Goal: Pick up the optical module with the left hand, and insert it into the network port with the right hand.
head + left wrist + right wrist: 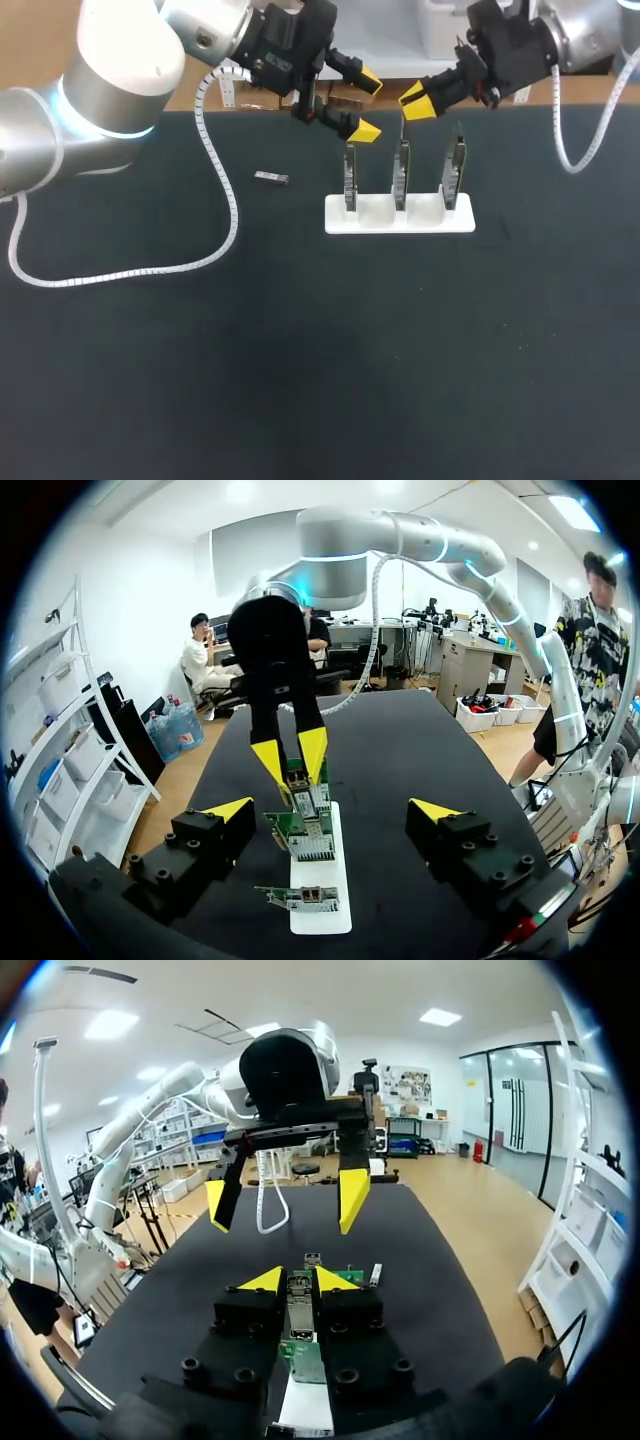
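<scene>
A small silvery optical module [270, 178] lay flat on the dark worktop [300, 380], apart from a white stand [400, 222] and to its left. The stand held 3 green circuit boards [350, 178] on edge in a row, each carrying a metal network port [303, 894]. A 2nd module [298, 1312], a slim metal bar, stood at the middle board [401, 182], pinched between the right tool's [298, 1280] fingers.

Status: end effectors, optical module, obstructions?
Left end effector open, empty. Right end effector above the circuit boards, grip unclear. Optical module lying loose on the table, apart from the boards. Nothing in its way.
</scene>
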